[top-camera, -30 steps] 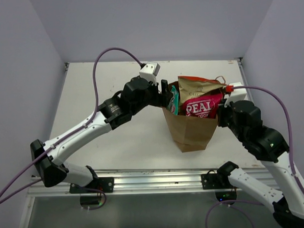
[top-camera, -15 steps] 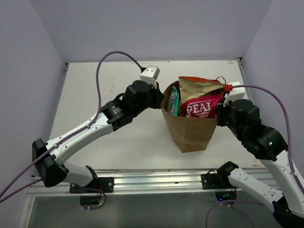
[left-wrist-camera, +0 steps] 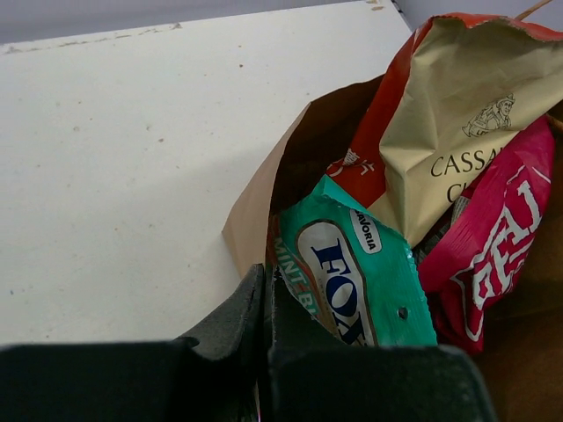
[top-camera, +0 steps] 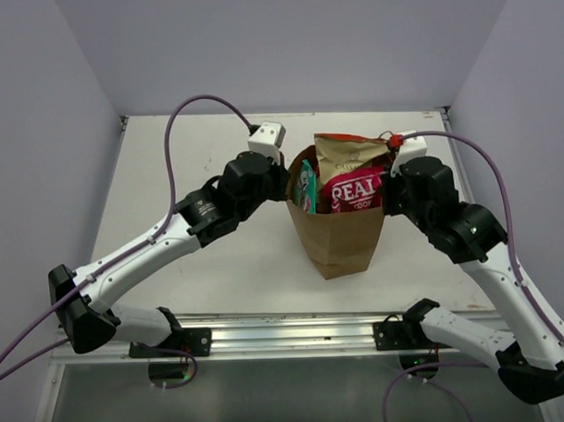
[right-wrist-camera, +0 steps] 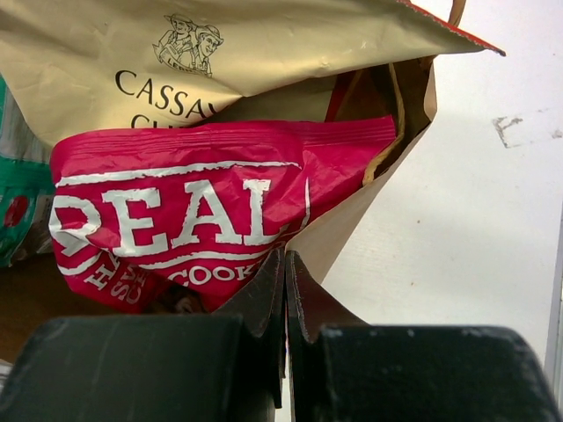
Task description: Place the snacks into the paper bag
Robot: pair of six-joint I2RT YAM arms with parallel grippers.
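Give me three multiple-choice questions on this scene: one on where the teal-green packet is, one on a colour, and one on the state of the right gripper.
1. Where in the paper bag does the teal-green packet stand?
A. at the side by the left gripper
B. at the side by the right gripper
C. lying flat outside the bag

2. What colour is the packet lettered REAL?
A. blue
B. pink-red
C. yellow

3. How is the right gripper?
A. wide open above the bag
B. out of every view
C. shut on the bag's rim

Answers:
1 A: the top view shows it at the rim nearest the left gripper.
2 B: its foil is pink-red with white letters.
3 C: its wrist view shows the jaws pressed together, with the brown paper edge running in between them.
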